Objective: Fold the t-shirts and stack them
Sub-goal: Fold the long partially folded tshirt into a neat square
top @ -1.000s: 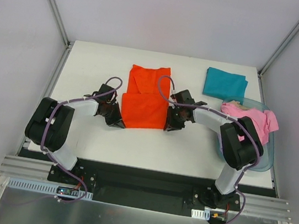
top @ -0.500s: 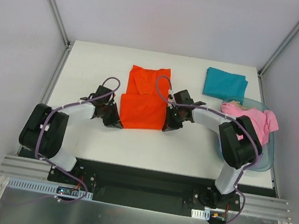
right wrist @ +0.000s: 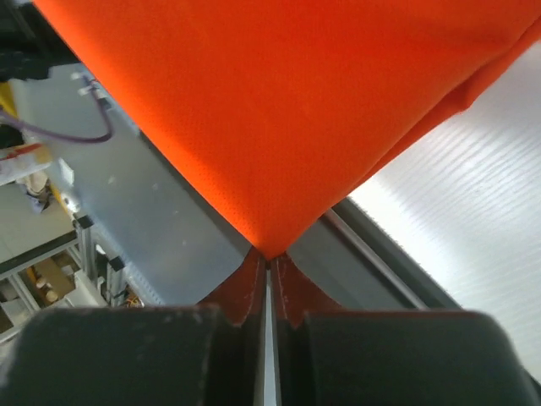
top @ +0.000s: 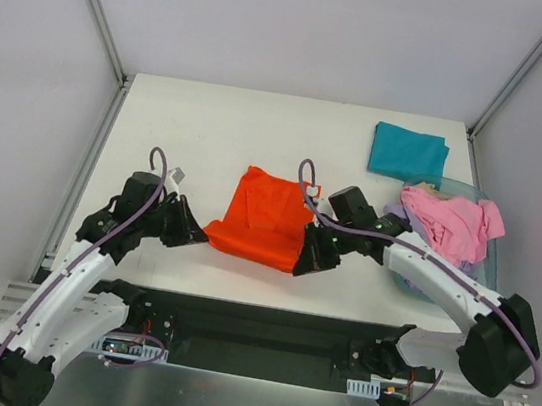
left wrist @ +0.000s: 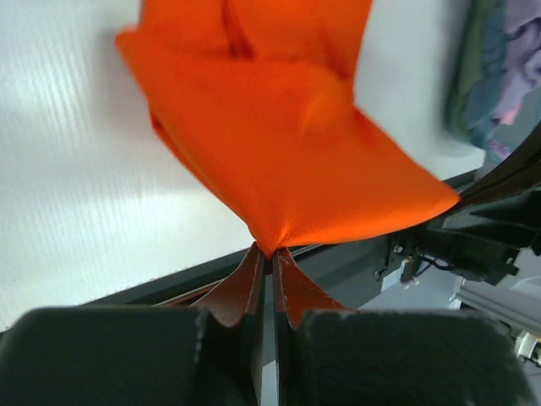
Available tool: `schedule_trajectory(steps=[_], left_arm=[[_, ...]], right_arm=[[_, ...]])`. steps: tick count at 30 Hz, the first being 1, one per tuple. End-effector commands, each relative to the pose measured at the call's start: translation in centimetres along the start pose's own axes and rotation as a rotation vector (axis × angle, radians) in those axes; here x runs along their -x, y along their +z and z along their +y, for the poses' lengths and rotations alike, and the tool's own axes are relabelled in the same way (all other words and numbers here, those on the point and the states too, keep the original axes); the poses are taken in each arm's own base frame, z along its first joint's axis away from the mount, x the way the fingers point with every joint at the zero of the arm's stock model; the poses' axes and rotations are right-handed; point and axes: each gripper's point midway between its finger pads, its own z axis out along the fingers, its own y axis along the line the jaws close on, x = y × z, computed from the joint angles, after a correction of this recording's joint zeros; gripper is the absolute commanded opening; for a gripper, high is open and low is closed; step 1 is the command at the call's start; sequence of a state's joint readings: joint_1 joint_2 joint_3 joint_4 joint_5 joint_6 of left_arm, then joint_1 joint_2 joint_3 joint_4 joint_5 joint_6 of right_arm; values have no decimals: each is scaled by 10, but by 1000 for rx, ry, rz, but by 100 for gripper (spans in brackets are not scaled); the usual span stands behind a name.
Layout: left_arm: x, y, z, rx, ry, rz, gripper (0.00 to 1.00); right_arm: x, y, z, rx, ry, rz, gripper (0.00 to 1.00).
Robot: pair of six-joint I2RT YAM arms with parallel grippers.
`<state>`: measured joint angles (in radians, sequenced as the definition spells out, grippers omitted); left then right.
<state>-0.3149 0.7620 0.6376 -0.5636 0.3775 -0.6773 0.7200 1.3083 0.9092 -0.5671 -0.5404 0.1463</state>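
An orange-red t-shirt (top: 264, 217) hangs stretched between both grippers near the table's front edge. My left gripper (top: 204, 235) is shut on its near left corner, the cloth (left wrist: 287, 135) pinched at the fingertips (left wrist: 269, 251). My right gripper (top: 299, 265) is shut on the near right corner, where the cloth (right wrist: 287, 110) comes to a point between the fingertips (right wrist: 269, 254). A folded teal t-shirt (top: 407, 152) lies at the back right. A crumpled pink t-shirt (top: 447, 223) lies on the tub, with pale lavender cloth (top: 396, 213) under its left side.
A translucent blue plastic tub (top: 476, 288) stands at the table's right edge under the pink cloth. The white table (top: 180, 130) ends in a black rail (top: 265, 318) just in front of both grippers.
Both grippers have pulled back toward the table's front edge, dragging the orange-red t-shirt's near edge with them and lifting it. The right gripper closed on its corner during this time.
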Motion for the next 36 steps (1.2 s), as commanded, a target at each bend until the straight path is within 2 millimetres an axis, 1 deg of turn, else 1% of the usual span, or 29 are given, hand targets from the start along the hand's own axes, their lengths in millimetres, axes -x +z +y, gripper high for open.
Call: schedule_trajectory(steps=[1, 2, 4, 5, 7, 8, 9, 11, 12, 15, 16, 18, 19, 25, 28, 29, 32, 33, 35, 36], left_arm=[[5, -29, -34, -80, 64, 6, 0], [14, -31, -42, -86, 73, 2, 0], [26, -32, -47, -77, 105, -21, 0], [38, -33, -56, -84, 124, -47, 0], [52, -32, -59, -67, 146, -86, 0], [63, -29, -65, -71, 161, -97, 0], [68, -27, -68, -71, 167, -101, 0], [79, -19, -76, -86, 184, -101, 0], [82, -16, -79, -91, 187, -99, 0], [88, -6, -88, -127, 196, -65, 0], [89, 0, -88, -123, 189, -49, 0], [93, 5, -88, -122, 190, -48, 0], [94, 10, -85, -109, 180, -40, 0], [107, 26, -84, -78, 165, -40, 0], [118, 35, -75, -26, 152, -57, 0], [120, 38, -74, -20, 146, -56, 0], [130, 48, -71, 8, 138, -56, 0], [133, 50, -70, 16, 139, -57, 0], [142, 58, -68, 41, 138, -62, 0], [146, 61, -67, 49, 134, -64, 0]], right_arm=[[-14, -37, 40, 124, -2, 25, 1], [-12, -44, 46, 131, -19, 11, 1], [-8, -52, 50, 133, -42, -17, 1], [-4, -55, 51, 127, -50, -29, 1], [2, -55, 44, 86, -45, -51, 1], [6, -56, 42, 72, -42, -60, 1], [10, -56, 36, 46, -29, -77, 1], [17, -59, 32, 26, -22, -103, 1], [23, -62, 29, 15, -12, -121, 1], [29, -67, 23, 7, 15, -147, 1], [29, -68, 21, 3, 17, -150, 1], [30, -68, 16, -7, 31, -158, 1], [31, -68, 14, -11, 34, -160, 1], [39, -62, 0, -33, 57, -150, 1], [50, -61, -9, -53, 61, -170, 1], [56, -64, -12, -59, 65, -188, 1], [73, -63, -25, -91, 76, -210, 1], [79, -65, -24, -82, 73, -220, 1], [88, -62, -31, -84, 83, -216, 1], [95, -64, -30, -79, 80, -225, 1]])
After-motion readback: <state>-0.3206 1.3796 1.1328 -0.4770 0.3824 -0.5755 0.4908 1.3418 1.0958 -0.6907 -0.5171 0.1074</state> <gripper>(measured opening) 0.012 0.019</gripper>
